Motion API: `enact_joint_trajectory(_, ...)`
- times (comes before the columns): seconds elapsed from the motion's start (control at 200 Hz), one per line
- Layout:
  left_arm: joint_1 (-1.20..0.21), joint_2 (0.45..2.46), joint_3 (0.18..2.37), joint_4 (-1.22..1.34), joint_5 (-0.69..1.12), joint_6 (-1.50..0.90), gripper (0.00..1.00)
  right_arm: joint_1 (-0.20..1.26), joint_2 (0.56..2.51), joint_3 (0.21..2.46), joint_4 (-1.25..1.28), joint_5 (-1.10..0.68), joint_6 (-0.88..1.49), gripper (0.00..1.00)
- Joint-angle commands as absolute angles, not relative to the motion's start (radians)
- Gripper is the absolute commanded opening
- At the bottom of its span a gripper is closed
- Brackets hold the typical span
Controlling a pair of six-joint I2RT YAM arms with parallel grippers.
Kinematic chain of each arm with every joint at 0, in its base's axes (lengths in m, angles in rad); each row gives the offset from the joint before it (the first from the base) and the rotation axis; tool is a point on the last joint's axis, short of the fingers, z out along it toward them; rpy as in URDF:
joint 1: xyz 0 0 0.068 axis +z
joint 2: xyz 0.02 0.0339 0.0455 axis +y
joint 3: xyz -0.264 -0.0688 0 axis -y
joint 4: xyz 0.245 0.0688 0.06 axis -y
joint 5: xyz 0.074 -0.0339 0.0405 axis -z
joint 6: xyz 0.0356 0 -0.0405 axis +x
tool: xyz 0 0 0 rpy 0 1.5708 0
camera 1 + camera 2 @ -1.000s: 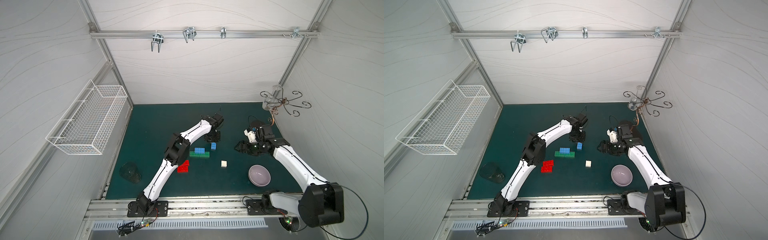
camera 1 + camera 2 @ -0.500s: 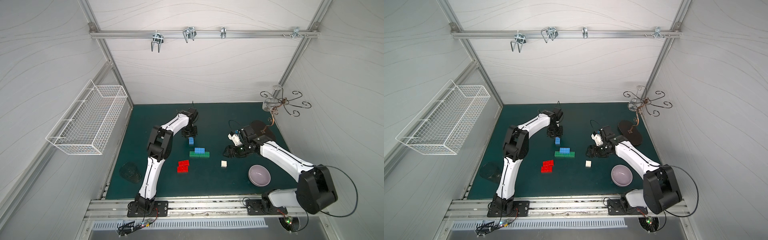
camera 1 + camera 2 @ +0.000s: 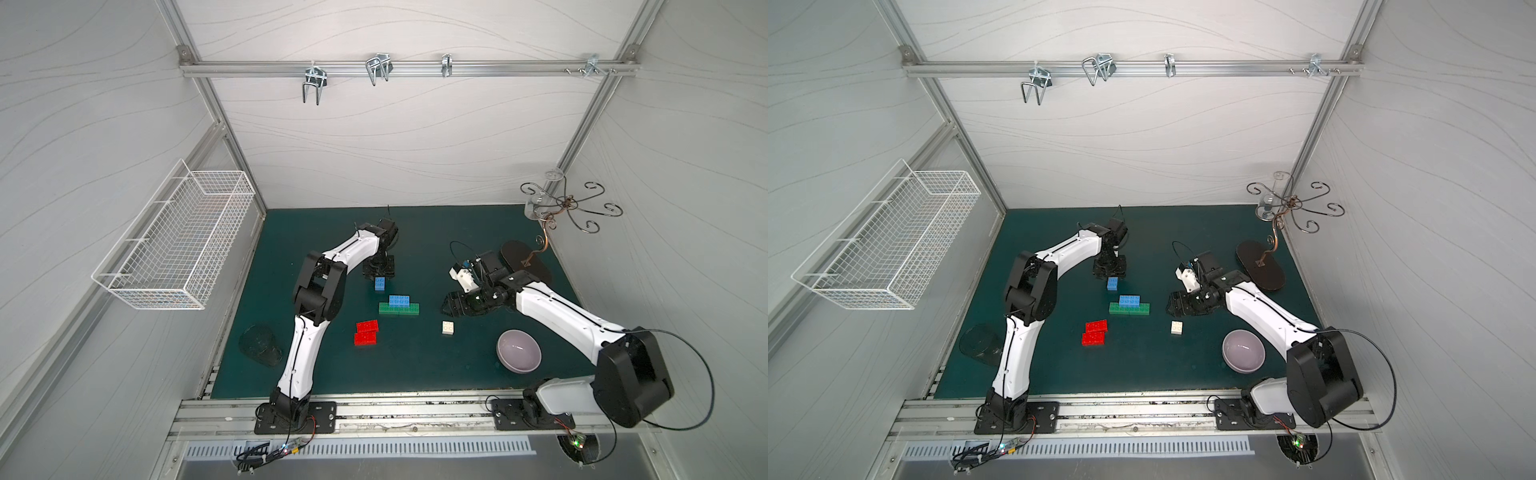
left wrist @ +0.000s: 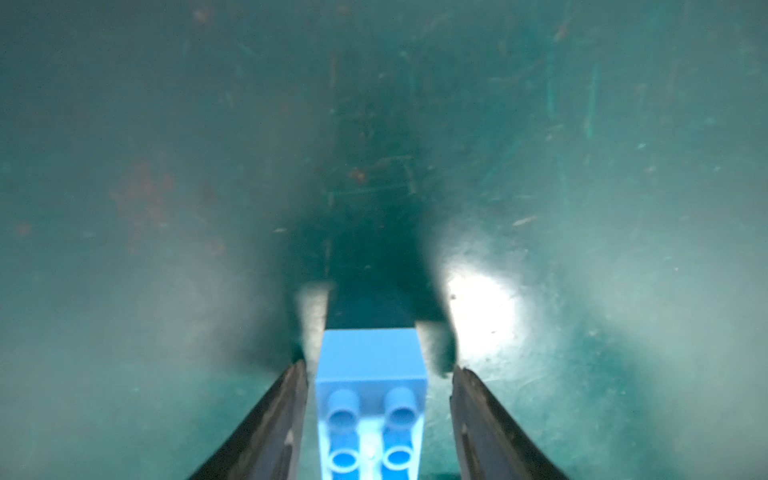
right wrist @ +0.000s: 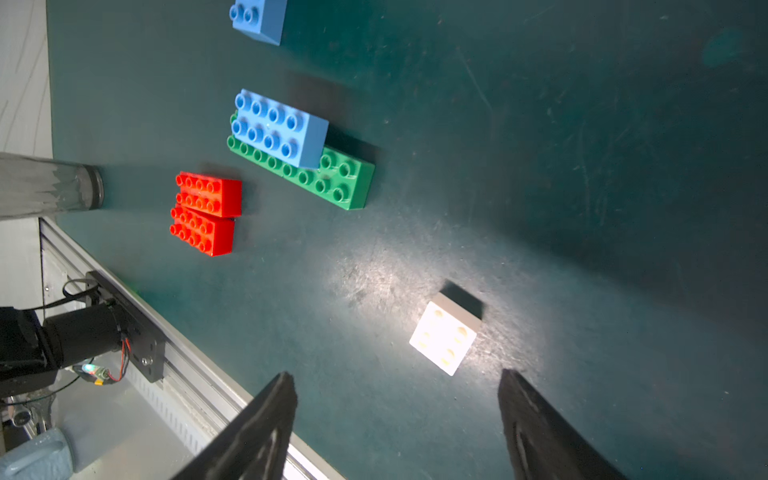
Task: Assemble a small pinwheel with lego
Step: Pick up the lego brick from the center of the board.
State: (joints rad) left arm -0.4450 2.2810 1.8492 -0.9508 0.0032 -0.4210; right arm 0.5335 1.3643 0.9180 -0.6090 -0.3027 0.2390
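Observation:
The lego lie in separate groups on the green mat (image 3: 415, 365); no assembled pinwheel is in view. One blue brick (image 3: 380, 283) (image 4: 372, 361) rests on the mat between the fingers of my left gripper (image 3: 378, 272) (image 4: 379, 368), which is open with a gap on each side. Another blue brick (image 3: 399, 300) (image 5: 280, 129) sits on the green bricks (image 3: 399, 309) (image 5: 345, 178). Two red bricks (image 3: 366, 332) (image 5: 205, 212) lie side by side nearer the front. My right gripper (image 3: 453, 306) (image 5: 397, 376) hangs open and empty just behind the white brick (image 3: 448, 328) (image 5: 444, 336).
A lilac bowl (image 3: 519, 351) stands at the front right. A curled metal stand with a dark oval base (image 3: 525, 266) is behind the right arm. A clear glass (image 3: 259, 345) lies at the front left edge. A wire basket (image 3: 174, 241) hangs on the left wall.
My left gripper carried the blue brick leftward across the mat, then opened around it. My right gripper moved left and forward, closer to the white brick.

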Motion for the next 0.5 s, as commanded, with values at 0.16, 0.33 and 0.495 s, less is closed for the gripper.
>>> enact_joint_trajectory(0.16, -0.435, 2.327, 1.929, -1.008, -0.065, -0.394, 0.56, 0.572, 1.375, 0.963, -0.635, -0.272, 0.244, 0.79)
enact_joint_trajectory(0.33, -0.433, 2.344, 1.957, -0.987, -0.064, -0.379, 0.56, 0.577, 1.38, 0.973, -0.639, -0.272, 0.242, 0.79)
enact_joint_trajectory(0.495, -0.434, 2.361, 1.988, -0.986, -0.057, -0.382, 0.57, 0.578, 1.381, 0.974, -0.641, -0.267, 0.244, 0.79)
